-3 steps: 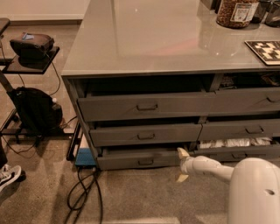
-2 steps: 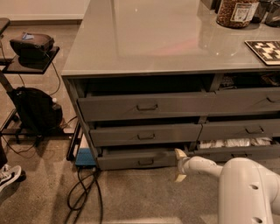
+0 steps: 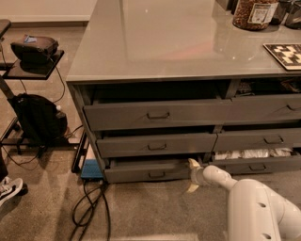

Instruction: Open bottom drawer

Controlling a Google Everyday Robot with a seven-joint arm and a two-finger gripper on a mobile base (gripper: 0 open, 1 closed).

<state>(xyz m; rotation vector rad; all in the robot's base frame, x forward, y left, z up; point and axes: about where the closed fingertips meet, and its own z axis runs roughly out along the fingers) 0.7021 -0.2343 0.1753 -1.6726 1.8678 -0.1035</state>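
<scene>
Hovering at the right end of the bottom drawer (image 3: pixel 141 168): tool (image 3: pixel 192 175), fingers apart, holding nothing. Drawer is lowest left, barely ajar. Rigid metal, probably heavy-sliding; pull by the central bail handle (image 3: pixel 156 174).

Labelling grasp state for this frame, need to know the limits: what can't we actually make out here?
Camera view only:
- bottom drawer interior: only a dark slit, shadowed by the drawer above.
- claw, open, by that drawer's right end, away from its handle: touching the front or not, unclear.
- jar on the countertop: top cut off by the upper edge.
- right-hand drawers: cut off by the right edge.
</scene>
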